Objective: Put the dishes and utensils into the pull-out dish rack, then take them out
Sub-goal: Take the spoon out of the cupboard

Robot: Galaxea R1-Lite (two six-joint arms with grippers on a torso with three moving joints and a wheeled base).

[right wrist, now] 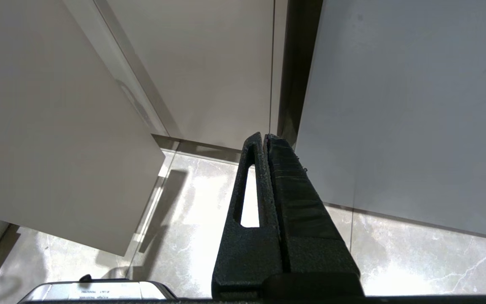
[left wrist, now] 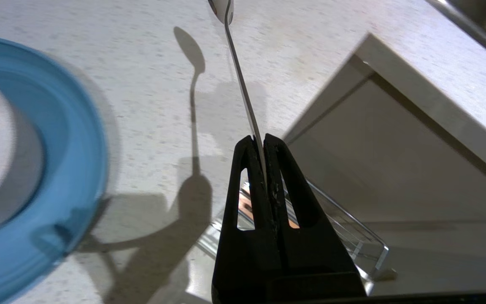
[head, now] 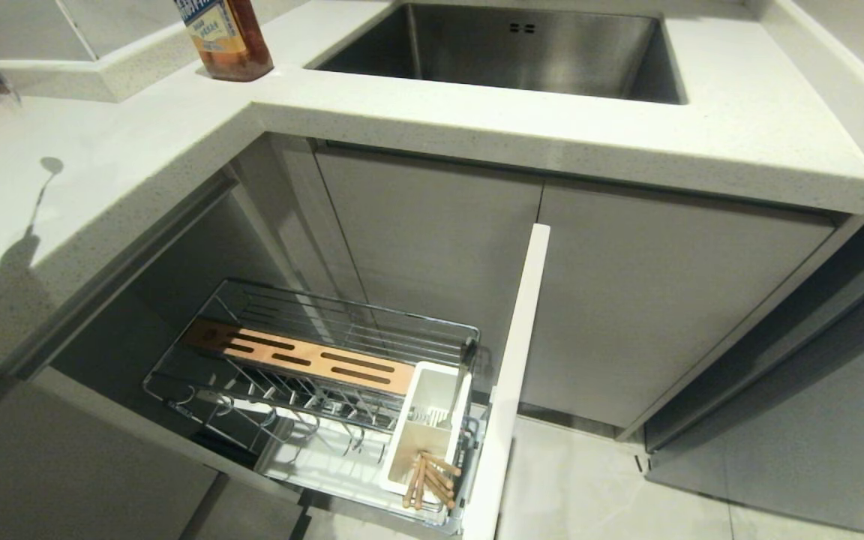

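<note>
The left tool [left wrist: 264,141] was clenched on the spoon [left wrist: 243,97], its two black fingers [left wrist: 247,177] pinching the thin metal handle near one end, so the handle stood out past the tips and the bowl end ran off the edge of the left wrist view. The grip was narrow and on a slick, shiny shaft, so my judgement is that the spoon could pivot or slide between the fingers if the arm swung fast, and a long overhang would make the far end easy to knock on the rack wires or the desk edge on the way down. Beside the tool, on the white desk [left wrist: 150,84], lay the blue plate [left wrist: 78,177], apart from the spoon; the bowl could not be made out for certain. Beyond the tool and lower, the rack [head: 304,375] stood pulled out under the desk, with its wooden strip [head: 304,360] and the white holder [head: 432,420] at the front end; chopsticks [head: 428,480] already sat in the holder, leaning outward. Missing the holder's opening would drop the spoon through the wires. The right tool [right wrist: 266,139] hung parked near the floor by the cabinet doors, clenched on nothing.
</note>
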